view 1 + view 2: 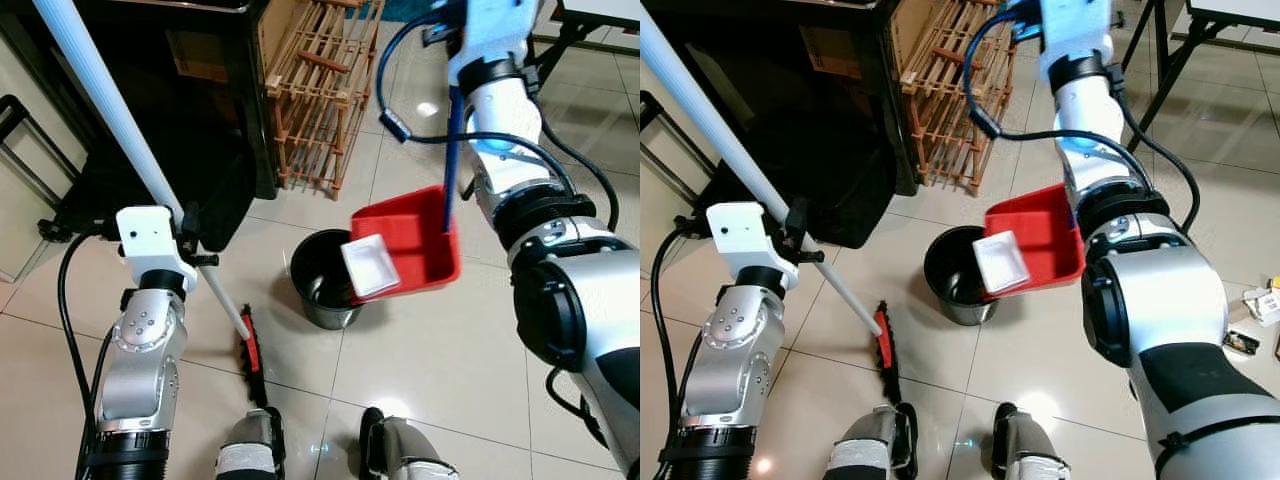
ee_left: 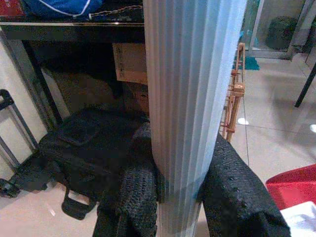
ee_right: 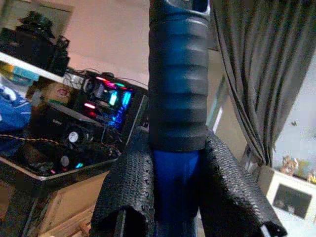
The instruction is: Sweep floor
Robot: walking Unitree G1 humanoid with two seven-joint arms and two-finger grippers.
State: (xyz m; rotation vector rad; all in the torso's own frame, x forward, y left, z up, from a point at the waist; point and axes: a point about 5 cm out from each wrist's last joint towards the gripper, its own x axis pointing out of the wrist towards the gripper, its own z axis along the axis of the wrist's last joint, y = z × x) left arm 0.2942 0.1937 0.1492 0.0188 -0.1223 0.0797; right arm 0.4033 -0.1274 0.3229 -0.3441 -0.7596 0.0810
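Note:
My left gripper (image 2: 180,197) is shut on the white ribbed broom handle (image 1: 100,100), which slants down to the red and black broom head (image 1: 250,350) resting on the tiles by my left foot. My right gripper (image 3: 175,197), raised high at the far right, is shut on the dustpan's blue handle (image 1: 451,150). The red dustpan (image 1: 425,235) hangs tilted over the black bin (image 1: 300,262). A white flat tray (image 1: 370,265) lies at the pan's lower lip, above the bin's opening.
A wooden lattice rack (image 1: 320,90) stands behind the bin, beside a black desk with a black bag (image 1: 160,170) under it. A trolley frame (image 1: 20,150) is at far left. Small litter (image 1: 1260,305) lies on the tiles at right. Black stand legs (image 1: 570,40) are at the back right.

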